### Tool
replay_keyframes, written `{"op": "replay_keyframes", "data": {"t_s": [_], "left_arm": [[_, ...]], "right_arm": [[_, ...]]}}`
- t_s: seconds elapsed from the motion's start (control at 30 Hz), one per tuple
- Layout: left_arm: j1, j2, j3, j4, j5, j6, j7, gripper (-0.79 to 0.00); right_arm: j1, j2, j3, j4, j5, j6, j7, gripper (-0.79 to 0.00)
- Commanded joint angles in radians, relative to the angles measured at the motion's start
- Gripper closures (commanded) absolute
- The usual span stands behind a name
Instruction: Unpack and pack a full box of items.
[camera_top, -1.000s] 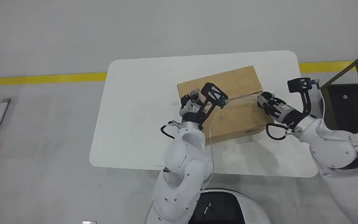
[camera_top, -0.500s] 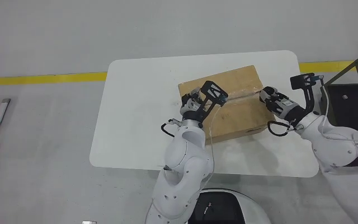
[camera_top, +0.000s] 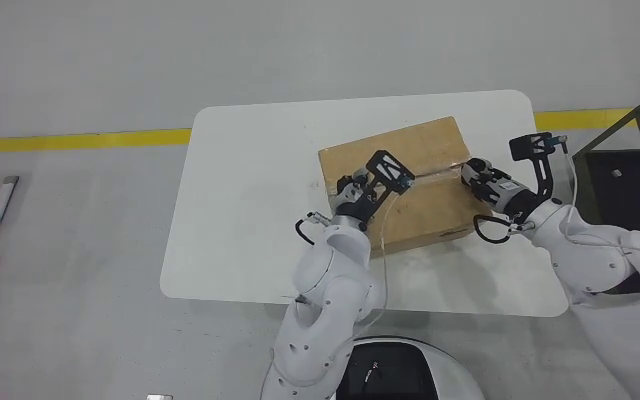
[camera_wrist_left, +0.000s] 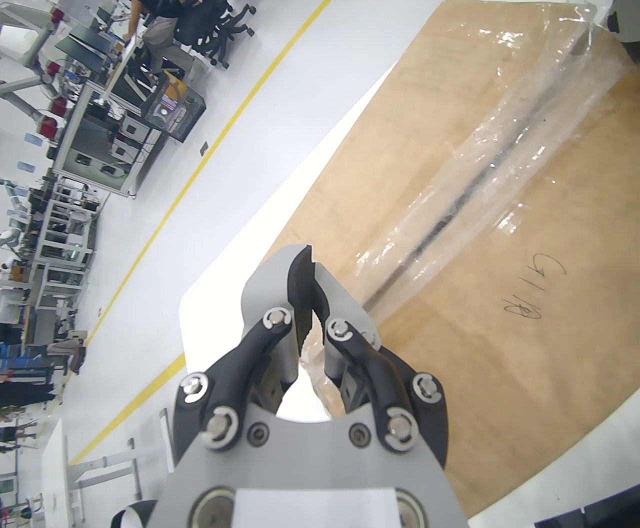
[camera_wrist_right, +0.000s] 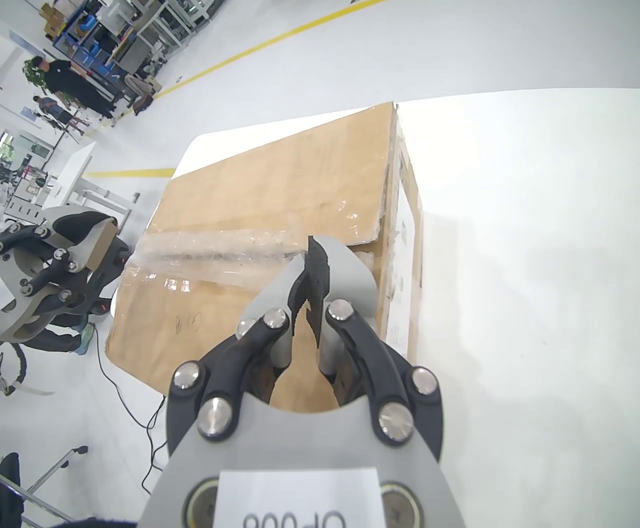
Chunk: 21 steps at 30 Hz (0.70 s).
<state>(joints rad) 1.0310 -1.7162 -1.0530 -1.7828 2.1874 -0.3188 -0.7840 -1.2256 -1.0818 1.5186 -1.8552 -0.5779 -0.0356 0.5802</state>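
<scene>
A sealed cardboard box (camera_top: 420, 145) lies on the white table (camera_top: 250, 200), right of centre, with clear tape (camera_top: 435, 172) along its top seam. My left gripper (camera_top: 343, 188) is shut at the box's left end, where the tape (camera_wrist_left: 475, 175) ends; crumpled tape shows behind its fingers (camera_wrist_left: 300, 270). I cannot tell whether it pinches the tape. My right gripper (camera_top: 468, 170) is shut just over the box's right end, its tips (camera_wrist_right: 315, 247) above the tape seam (camera_wrist_right: 210, 250). The box (camera_wrist_right: 260, 185) flaps stay closed.
The table's left half is bare white surface. A dark frame (camera_top: 610, 170) stands off the table's right edge. A thin cable (camera_wrist_right: 150, 400) hangs past the table's near edge by the left arm.
The right gripper stayed almost in place at the box's right end, by the seam. The left wrist shifted slightly to the right. The box stayed put.
</scene>
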Motion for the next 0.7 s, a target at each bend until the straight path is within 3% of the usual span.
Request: {"op": "replay_keyframes", "data": {"t_s": [0.0, 0.63, 0.67], "left_arm": [[-0.001, 0.000, -0.007, 0.015, -0.008, -0.005, -0.003, 0.000], [-0.024, 0.001, -0.056, 0.107, -0.065, 0.010, -0.029, 0.000], [-0.025, 0.001, -0.056, 0.107, -0.065, 0.010, -0.029, 0.000]], "right_arm": [[0.000, 0.000, 0.000, 0.000, -0.001, 0.003, -0.001, 0.000], [0.000, 0.001, -0.002, -0.006, -0.014, 0.015, 0.008, 0.000], [-0.001, 0.002, 0.000, -0.008, -0.013, 0.016, 0.009, -0.031]]}}
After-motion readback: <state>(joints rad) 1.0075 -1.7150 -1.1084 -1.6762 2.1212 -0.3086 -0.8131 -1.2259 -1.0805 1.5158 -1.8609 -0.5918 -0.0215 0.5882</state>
